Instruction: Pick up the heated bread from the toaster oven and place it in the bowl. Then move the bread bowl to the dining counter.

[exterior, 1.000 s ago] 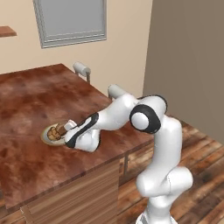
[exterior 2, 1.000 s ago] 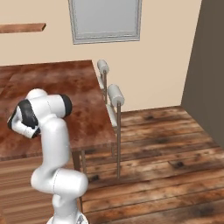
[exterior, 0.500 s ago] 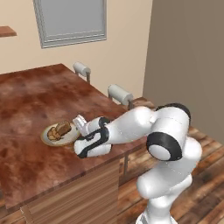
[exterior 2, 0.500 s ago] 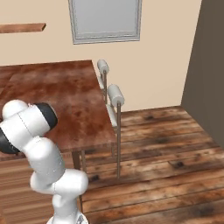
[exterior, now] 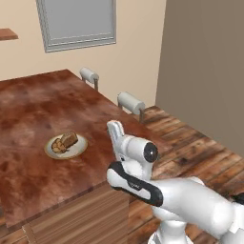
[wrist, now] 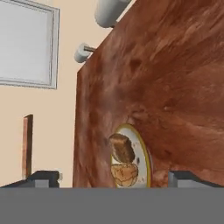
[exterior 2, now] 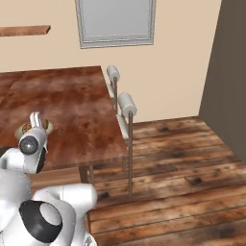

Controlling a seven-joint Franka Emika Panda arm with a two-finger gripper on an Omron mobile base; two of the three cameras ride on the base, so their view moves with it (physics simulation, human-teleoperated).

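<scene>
Already the bowl (exterior: 66,146) sits flat on the dining counter (exterior: 33,109), well in from the near edge of that dark wood-grain worktop, and nothing of the robot touches it. Two pieces lie inside it: the heated bread (exterior: 59,146), small, lumpy and golden, and a bigger, darker wedge of bread (exterior: 69,139) just beside it, the two touching or nearly so. In the hand view the roll (wrist: 124,173) is the piece closer to the camera and the wedge (wrist: 122,148) lies beyond it, its long axis running roughly away from the hand. The hand (wrist: 113,178) is empty, its two fingertips set wide apart at the bottom corners of that view with the bowl (wrist: 145,156) framed between them but some way ahead over the worktop (wrist: 175,78). From the left base view the hand (exterior: 116,130) stands raised above the counter's near right portion, pointing upward, and the bowl lies off to its left, near but clearly apart. In the right base view the bowl's rim (exterior 2: 20,129) peeks out from behind the wrist, so little can be read there. Two stools (exterior: 130,102) with padded tops stand along the counter's right side, well apart from the dish. Judging by how things lie, both the placing and the carrying look done; what remains, if anything, is to draw the arm clear without sweeping leftward across the bowl.
</scene>
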